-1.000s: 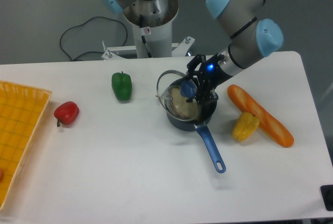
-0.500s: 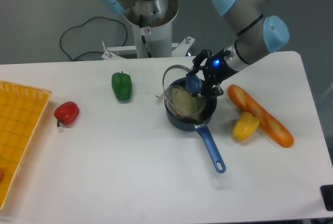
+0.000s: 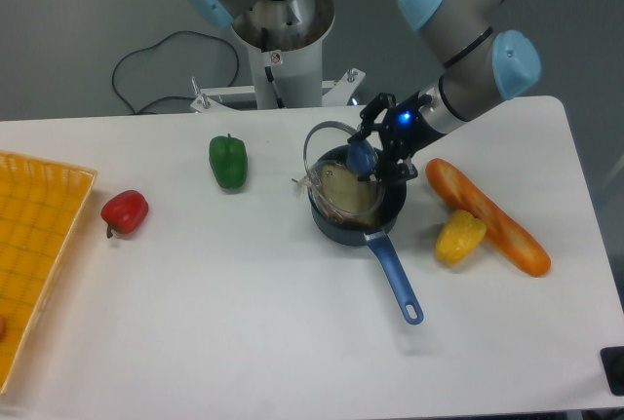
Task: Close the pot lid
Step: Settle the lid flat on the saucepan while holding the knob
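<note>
The dark blue pot (image 3: 343, 228) stands near the middle of the white table, its long blue handle (image 3: 394, 277) pointing to the front right. The clear glass pot lid (image 3: 332, 169) is tilted steeply over the pot's opening, its lower edge down at the pot's left rim. My gripper (image 3: 367, 158) is shut on the lid's blue knob (image 3: 363, 157), reaching in from the right above the pot.
A green pepper (image 3: 228, 161) lies left of the pot and a red pepper (image 3: 125, 211) farther left. A yellow pepper (image 3: 459, 236) and an orange baguette (image 3: 487, 215) lie right of the pot. A yellow basket (image 3: 34, 245) sits at the left edge. The robot base (image 3: 283, 45) stands behind.
The gripper has shifted slightly right and up with the lid, tilting it more upright over the pot; in the last half second nothing visibly moved.
</note>
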